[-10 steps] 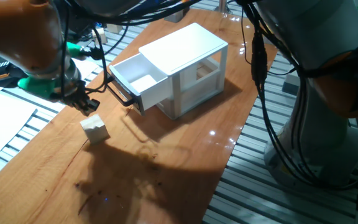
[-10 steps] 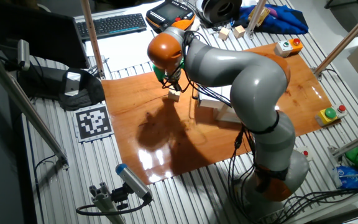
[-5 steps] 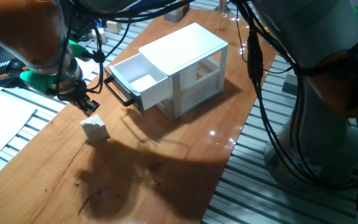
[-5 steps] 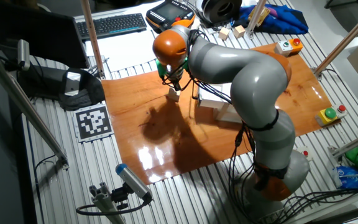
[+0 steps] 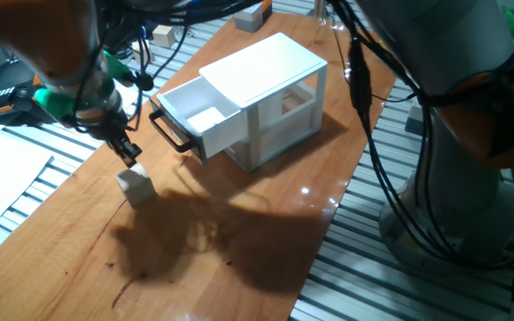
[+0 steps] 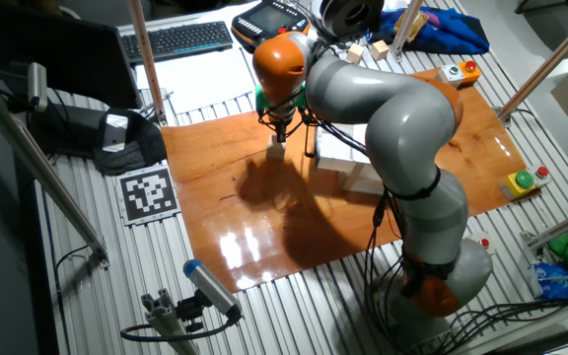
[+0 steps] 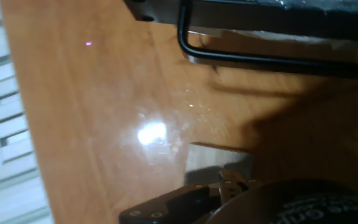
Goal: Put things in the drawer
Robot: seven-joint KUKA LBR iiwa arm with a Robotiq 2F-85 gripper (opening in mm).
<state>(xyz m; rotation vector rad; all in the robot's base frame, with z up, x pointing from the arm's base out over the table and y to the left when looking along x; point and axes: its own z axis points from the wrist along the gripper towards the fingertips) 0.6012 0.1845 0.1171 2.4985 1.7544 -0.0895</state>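
Observation:
The small pale wooden cube [image 5: 136,185] rests on the wooden table, left of the white cabinet [image 5: 270,85]. It also shows in the other fixed view [image 6: 277,152] and, dim with shadow, in the hand view [image 7: 219,160]. The upper drawer [image 5: 196,117] is pulled out, its black bar handle [image 5: 171,134] toward the cube. A pale patch lies inside it. My gripper [image 5: 130,153] points down just above the cube's far edge, apart from it, holding nothing. Its fingertips look close together, but the gap between them is not plain. The handle [image 7: 253,59] crosses the top of the hand view.
The table's left edge runs beside a metal grating [image 5: 25,201]. Wooden blocks [image 5: 162,36] lie beyond the board at the back left. Cables hang from the arm over the cabinet. A keyboard [image 6: 180,39] sits behind the table.
The gripper has moved only slightly, staying just above the cube's far edge. The cube and the drawer have not moved.

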